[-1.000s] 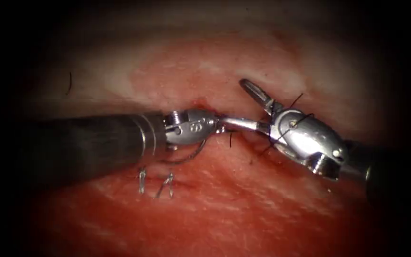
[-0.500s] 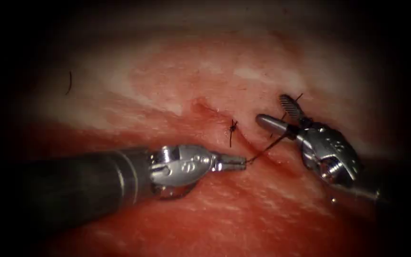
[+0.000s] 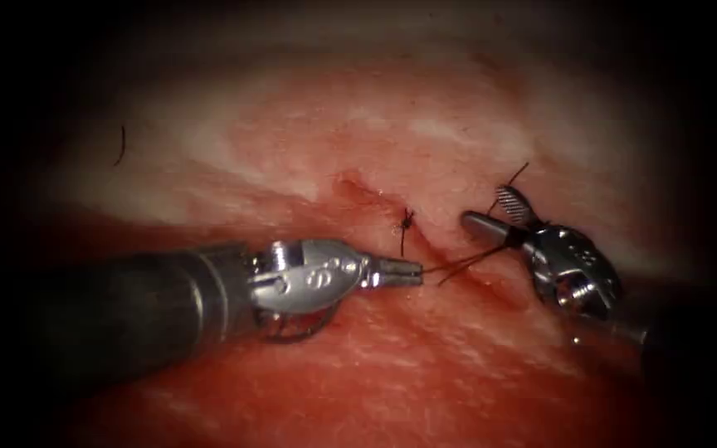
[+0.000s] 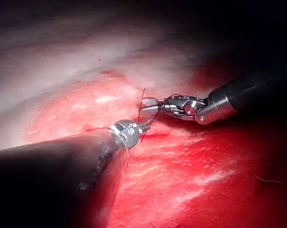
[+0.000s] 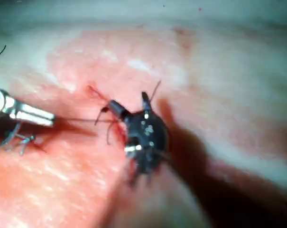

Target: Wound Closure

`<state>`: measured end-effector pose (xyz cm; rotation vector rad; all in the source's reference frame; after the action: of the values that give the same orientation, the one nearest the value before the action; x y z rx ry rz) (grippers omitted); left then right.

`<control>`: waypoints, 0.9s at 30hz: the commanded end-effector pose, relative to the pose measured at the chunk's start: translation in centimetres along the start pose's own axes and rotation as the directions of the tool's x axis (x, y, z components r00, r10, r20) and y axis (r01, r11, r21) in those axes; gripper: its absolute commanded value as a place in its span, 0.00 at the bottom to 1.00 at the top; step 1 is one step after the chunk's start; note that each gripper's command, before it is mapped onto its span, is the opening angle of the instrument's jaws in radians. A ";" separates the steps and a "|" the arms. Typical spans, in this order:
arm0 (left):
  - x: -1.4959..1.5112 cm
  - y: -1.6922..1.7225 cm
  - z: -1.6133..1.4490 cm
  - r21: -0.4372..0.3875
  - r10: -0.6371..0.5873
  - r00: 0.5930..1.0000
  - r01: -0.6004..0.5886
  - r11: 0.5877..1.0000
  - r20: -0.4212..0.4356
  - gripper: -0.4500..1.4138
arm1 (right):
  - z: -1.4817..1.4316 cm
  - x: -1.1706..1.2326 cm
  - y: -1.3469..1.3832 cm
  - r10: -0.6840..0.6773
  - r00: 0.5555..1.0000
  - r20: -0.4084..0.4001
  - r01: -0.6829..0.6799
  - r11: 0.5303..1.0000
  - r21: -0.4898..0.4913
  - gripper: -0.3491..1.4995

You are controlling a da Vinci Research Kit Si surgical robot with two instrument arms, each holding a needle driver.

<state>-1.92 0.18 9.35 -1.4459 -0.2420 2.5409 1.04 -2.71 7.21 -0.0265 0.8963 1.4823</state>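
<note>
My left tool (image 3: 412, 270) reaches in from the left over the tissue (image 3: 325, 116), its jaws shut on the end of the dark thread (image 3: 463, 260). The thread runs right, across the cut (image 3: 446, 249), to the base of my right tool (image 3: 485, 206), whose jaws stand open and hold nothing. A short tail rises behind the right tool. A small dark knot (image 3: 407, 220) with a tail sits on the cut. A thin curved wire (image 3: 296, 333) shows under the left tool's wrist; I cannot tell if it is the needle. The right wrist view shows the left tool (image 5: 50, 117) pulling thread from the right tool (image 5: 127, 99).
Red fluid (image 3: 392, 365) wets the near part of the tissue. A loose cut end of thread (image 3: 120, 145) lies at the far left. Silvery stitches (image 5: 17, 137) show beneath the left tool's jaws in the right wrist view. The left tool (image 4: 142, 126) and right tool (image 4: 148, 107) nearly meet.
The left tool has drawn the thread down and left. The right tool has backed off to the right, and the knot now shows.
</note>
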 end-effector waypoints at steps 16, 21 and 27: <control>-0.15 -0.20 0.14 0.005 -0.002 1.000 0.002 1.000 0.003 0.00 | 0.28 -0.01 0.19 0.008 1.000 0.007 -0.008 1.000 -0.007 0.70; -0.17 -0.22 0.13 0.007 -0.002 1.000 0.002 1.000 0.005 0.00 | 0.40 -0.03 0.24 0.004 1.000 0.012 -0.004 1.000 -0.010 0.70; -0.17 -0.22 0.14 0.007 -0.002 1.000 0.002 1.000 0.005 0.00 | 0.51 -0.11 0.25 0.004 1.000 0.018 -0.004 1.000 0.006 0.71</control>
<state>-1.88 0.36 9.54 -1.4351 -0.2327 2.5421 1.02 -2.50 7.68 -0.0093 0.8846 1.4844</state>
